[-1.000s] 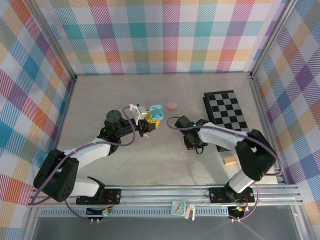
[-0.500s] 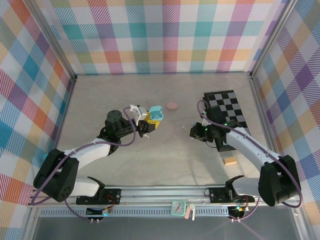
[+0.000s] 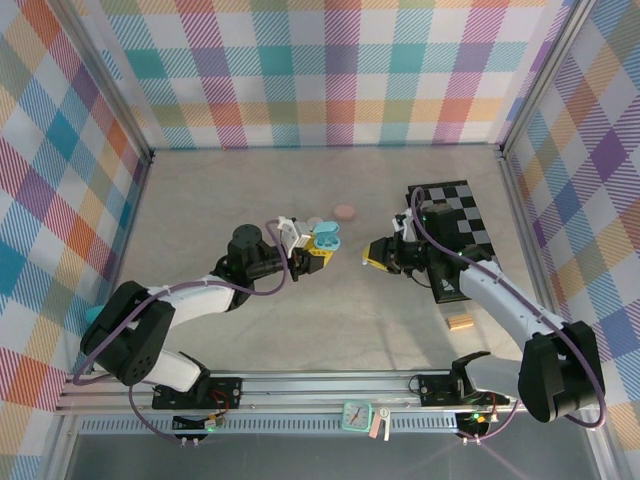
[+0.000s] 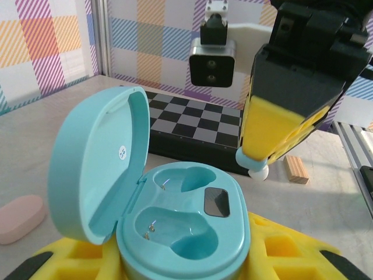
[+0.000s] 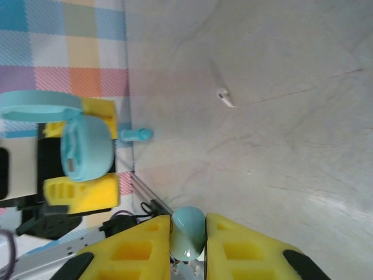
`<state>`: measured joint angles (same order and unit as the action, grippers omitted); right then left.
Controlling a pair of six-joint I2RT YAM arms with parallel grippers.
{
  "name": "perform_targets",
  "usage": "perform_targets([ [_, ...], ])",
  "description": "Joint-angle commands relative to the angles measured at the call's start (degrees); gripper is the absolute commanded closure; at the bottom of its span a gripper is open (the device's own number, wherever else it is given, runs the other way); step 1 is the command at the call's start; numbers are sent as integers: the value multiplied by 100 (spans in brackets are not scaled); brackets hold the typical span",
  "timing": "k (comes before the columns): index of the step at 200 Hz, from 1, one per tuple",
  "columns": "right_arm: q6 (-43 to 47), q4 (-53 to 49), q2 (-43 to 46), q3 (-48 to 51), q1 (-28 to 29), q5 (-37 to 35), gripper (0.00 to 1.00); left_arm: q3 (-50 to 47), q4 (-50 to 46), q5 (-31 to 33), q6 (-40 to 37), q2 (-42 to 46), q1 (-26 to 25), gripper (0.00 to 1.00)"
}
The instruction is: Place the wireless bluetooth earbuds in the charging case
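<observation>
Light-blue earbud [image 5: 187,233], pinched by the right hand [image 3: 373,255] at 3 o'clock of the open case [image 4: 183,233] the left hand [image 3: 318,252] grips, may twist in that slim hold and miss its socket.

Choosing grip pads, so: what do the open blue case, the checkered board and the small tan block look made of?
Blue case: smooth moulded plastic, satin, with soft highlights on the lid. Checkered board: unclear; flat, matte black and grey squares, perhaps printed card or plastic. Tan block: probably bare wood, pale, matte and square-cut.
</observation>
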<state>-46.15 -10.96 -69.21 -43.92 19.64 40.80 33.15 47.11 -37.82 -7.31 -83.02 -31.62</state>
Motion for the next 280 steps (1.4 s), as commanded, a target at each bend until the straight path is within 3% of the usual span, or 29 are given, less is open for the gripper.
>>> perform_targets([
  [1,-287,531,145,-23,-26,531,81,200,446,22,-34,-80,-55,73],
  [42,-1219,1513,42,120,-21,914,82,262,492,71,-73,-228,-138,73],
  [143,-2242,2158,-232,80,-24,1086,82,427,413,157,-304,-456,-319,73],
  [280,-1870,1846,-457,-315,191,993,82,701,172,240,-634,-641,-572,73],
])
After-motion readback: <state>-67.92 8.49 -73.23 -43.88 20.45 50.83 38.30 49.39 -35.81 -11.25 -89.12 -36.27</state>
